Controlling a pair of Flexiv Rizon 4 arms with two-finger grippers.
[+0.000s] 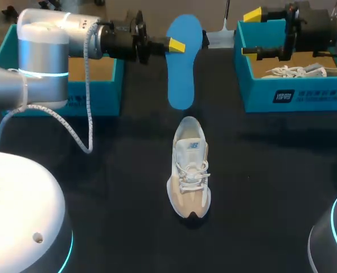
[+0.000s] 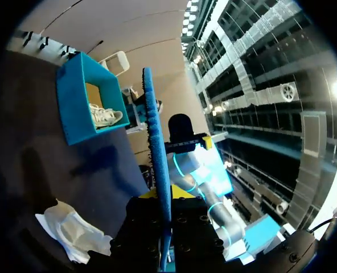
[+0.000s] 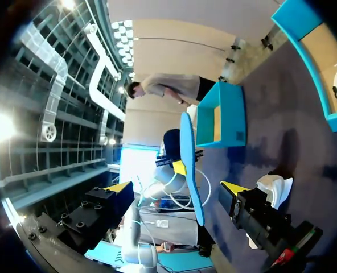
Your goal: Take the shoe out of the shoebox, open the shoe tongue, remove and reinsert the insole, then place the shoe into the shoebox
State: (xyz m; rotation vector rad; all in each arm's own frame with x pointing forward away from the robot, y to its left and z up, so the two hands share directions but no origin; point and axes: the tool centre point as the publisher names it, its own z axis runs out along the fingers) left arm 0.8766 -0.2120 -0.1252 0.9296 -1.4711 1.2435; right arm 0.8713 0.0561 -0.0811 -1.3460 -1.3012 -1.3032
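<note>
Head view: left gripper (image 1: 177,45) pinches the blue insole (image 1: 183,62) beyond the mid-table shoe (image 1: 189,176); right gripper (image 1: 251,33) hangs spread over the far-right, white-labelled shoebox (image 1: 294,94).

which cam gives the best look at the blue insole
Head view: the insole faces the camera with its whole outline visible, held by the left tool. The left wrist view sees it edge-on in its own tool; the right wrist view shows only a narrow slanted side.
</note>
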